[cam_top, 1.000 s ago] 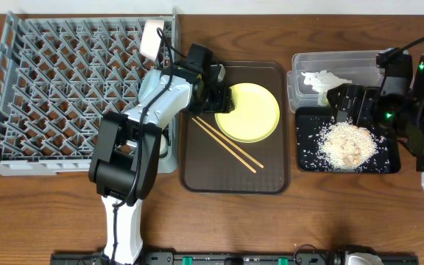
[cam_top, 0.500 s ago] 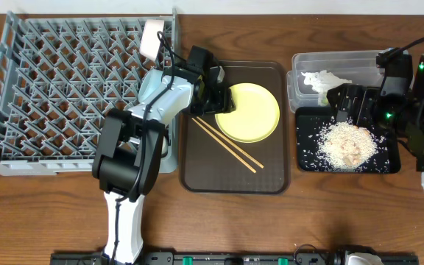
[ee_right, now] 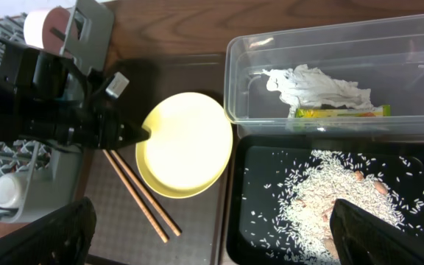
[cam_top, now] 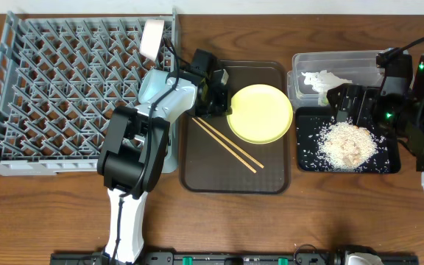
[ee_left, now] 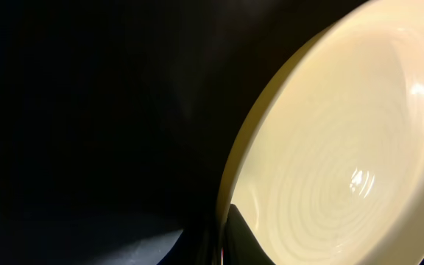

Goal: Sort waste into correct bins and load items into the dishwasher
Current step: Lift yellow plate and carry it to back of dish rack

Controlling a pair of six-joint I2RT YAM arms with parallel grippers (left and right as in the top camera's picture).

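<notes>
The round yellow plate is over the dark brown serving tray, and my left gripper is shut on its left rim. In the left wrist view the plate fills the right side, with the rim pinched between my fingers. The wooden chopsticks lie on the serving tray beside the plate. My right gripper hangs open over the bins. The clear tub holds the white napkin and the green-yellow wrapper. Rice crumbs lie in the black tray.
The grey dish rack fills the left of the table, with a small white cup in its near right corner. The left arm reaches along the rack's right edge. Bare wooden table shows in front.
The left gripper has shut on the plate's left rim. The plate now sits further right over the serving tray. The right arm has not moved.
</notes>
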